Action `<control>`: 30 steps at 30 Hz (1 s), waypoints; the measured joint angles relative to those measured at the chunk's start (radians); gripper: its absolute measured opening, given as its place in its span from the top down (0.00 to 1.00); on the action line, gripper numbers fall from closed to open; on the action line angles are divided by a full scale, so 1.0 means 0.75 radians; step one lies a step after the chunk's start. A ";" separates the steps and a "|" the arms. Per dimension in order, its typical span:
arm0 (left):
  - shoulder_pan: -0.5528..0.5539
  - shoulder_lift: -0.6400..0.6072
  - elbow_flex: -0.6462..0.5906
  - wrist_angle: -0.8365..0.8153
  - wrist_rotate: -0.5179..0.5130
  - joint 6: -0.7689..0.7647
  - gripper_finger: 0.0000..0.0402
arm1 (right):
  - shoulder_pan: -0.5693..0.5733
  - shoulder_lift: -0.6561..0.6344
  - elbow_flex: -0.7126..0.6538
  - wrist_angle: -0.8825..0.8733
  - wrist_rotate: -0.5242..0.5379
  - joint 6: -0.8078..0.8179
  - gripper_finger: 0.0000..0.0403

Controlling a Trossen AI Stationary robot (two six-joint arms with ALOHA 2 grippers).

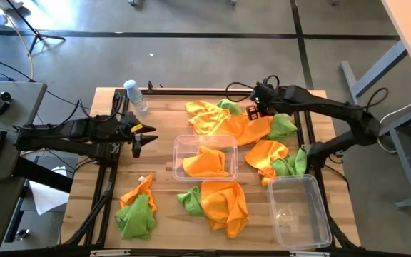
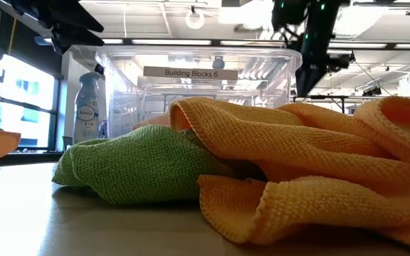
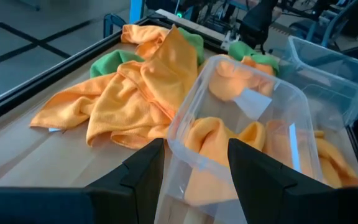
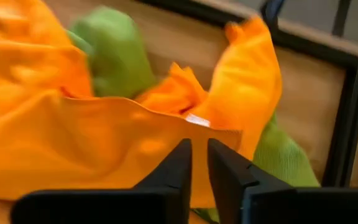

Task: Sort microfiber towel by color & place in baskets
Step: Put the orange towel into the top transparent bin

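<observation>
Reaching for the next orange towel at the upper centre of the high view.
The right gripper point(image 1: 252, 111), fingers barely parted and holding nothing, hovered over the orange towel pile point(image 1: 223, 121); the middle basket point(image 1: 205, 140) already held one orange towel point(image 1: 207, 163). A firm pinch looked needed next. The left gripper point(image 1: 138, 139) waited, spread.

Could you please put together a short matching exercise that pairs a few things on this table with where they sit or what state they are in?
Things:
1. middle tub
2. corner tub
3. water bottle
4. left claw

Places or states:
A. standing on the wood near the table's far edge
B. open, beside the middle tub, holding nothing
C. holds an orange towel
D. no towel inside

Pairs: 1-C, 2-D, 3-A, 4-B
</observation>
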 joint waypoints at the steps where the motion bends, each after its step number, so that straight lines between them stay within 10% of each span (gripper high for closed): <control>1: 0.000 -0.003 -0.003 0.002 0.000 0.000 0.58 | -0.016 0.017 -0.013 0.000 -0.013 0.014 0.83; 17: -0.001 -0.004 -0.012 -0.003 0.050 0.012 0.58 | -0.064 0.121 -0.203 0.173 0.038 0.005 0.51; 30: -0.001 -0.004 -0.011 0.000 0.050 -0.035 0.58 | -0.055 0.119 -0.286 0.306 -0.077 -0.229 0.64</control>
